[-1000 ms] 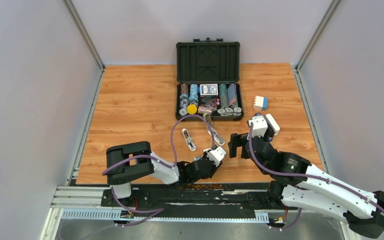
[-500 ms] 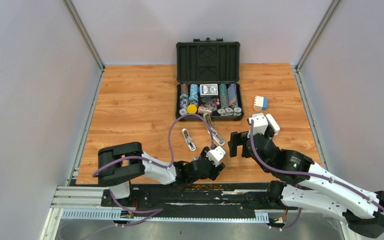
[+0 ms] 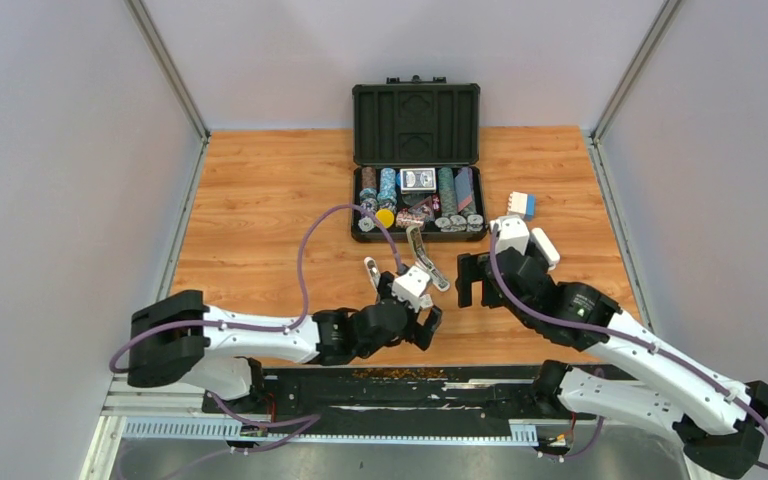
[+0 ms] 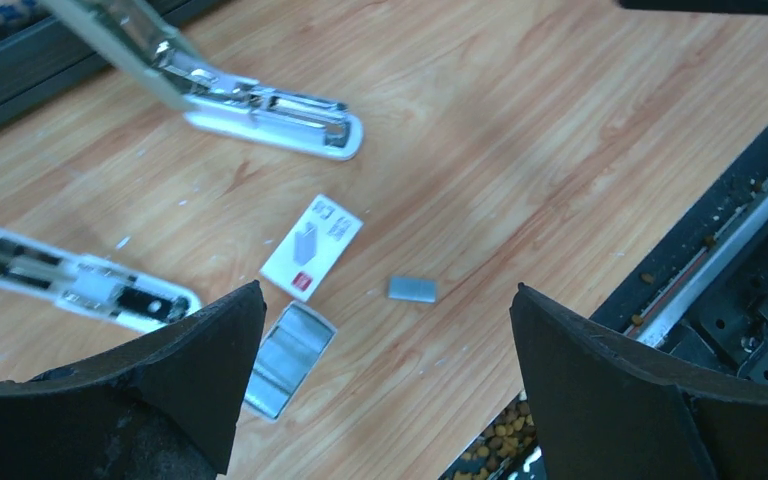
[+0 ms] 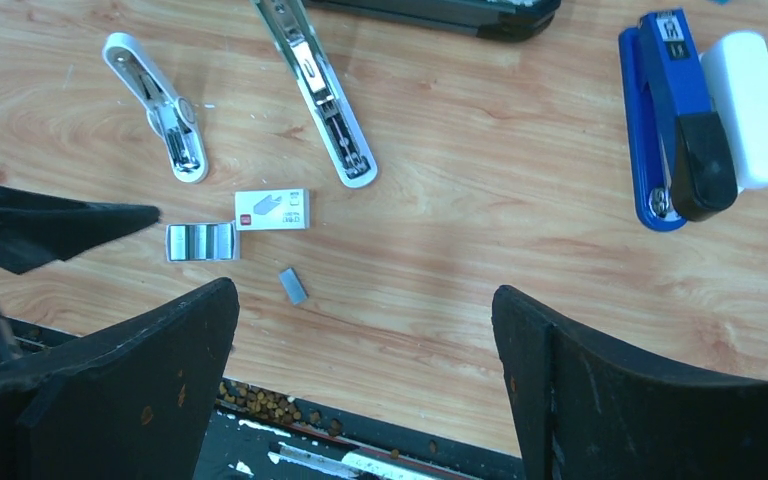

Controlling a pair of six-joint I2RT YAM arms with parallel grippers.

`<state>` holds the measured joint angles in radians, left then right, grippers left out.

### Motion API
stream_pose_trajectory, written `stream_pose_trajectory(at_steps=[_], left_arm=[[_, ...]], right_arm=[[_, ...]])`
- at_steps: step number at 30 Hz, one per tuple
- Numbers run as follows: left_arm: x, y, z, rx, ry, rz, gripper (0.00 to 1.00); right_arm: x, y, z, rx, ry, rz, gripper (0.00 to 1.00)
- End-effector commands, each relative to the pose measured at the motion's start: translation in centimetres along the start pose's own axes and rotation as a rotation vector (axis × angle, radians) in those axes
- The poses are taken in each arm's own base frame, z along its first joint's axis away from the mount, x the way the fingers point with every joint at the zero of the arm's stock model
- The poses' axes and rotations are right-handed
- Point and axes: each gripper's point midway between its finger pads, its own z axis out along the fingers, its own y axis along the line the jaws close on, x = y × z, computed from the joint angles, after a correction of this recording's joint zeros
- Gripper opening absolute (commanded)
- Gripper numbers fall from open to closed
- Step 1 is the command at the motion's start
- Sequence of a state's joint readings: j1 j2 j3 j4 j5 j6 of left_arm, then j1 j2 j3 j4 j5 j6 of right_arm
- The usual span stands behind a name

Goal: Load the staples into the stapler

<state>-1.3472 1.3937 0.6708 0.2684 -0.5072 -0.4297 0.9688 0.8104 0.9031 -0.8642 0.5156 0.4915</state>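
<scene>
wood-grain tabletop carrying the parts of a staple-loading task, seen with both arms low over its near edge. the grey-olive stapler lies swung open, its pale metal channel facing up and its far end close to the black poker chip case. a smaller white stapler, also open, lies to its left, and a dark blue stapler sits well apart on the right. the staples are unpacked in front of the open stapler. the white sleeve lies flat, the tray of staples lies just beside it on the near side, and one loose staple strip rests alone on the wood, near the tray but not touching it. the left gripper hangs above this group with its jaws spread wide and nothing between them, and the loose strip shows in the gap below. the right gripper is likewise fully spread and empty, looking down on the same items from the other side. step in hand, as judged: the stapler is opened and the staples are out of their box, but no strip sits in the channel, so loading proper has not begun. the next move calls for a fine pinch on the thin loose strip, taken across its narrow width. the strip must then be carried to the open channel and laid in legs down, aligned with its length. the strip lies flat and low, so it may slide or break apart under the pads.
</scene>
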Motion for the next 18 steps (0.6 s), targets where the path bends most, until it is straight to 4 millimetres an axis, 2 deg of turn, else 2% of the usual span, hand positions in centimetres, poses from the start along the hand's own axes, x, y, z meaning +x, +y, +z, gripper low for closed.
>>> stream_pose_trajectory(at_steps=[1,10,15,18], left_arm=[[-0.7,3.6,-1.6,-0.110,0.033,-0.142,1.00],[-1.4,10.1,-5.4,-0.235,0.086,-0.305,1.00],[-2.7,12.5,-8.1,-0.267,0.071,-0.387,1.00],[-4.2,13.7,-10.0,-0.298,0.049,-0.393,1.00]], right_arm=[[-0.3,-0.3,0.1,-0.029,0.057,0.028,1.00],[1.7,0.0,2.6,-0.056,0.205,-0.038,0.99],[3.3,1.0,4.2,-0.094,0.294,-0.096,0.99],[4.1,1.5,5.0,-0.113,0.345,-0.129,0.99]])
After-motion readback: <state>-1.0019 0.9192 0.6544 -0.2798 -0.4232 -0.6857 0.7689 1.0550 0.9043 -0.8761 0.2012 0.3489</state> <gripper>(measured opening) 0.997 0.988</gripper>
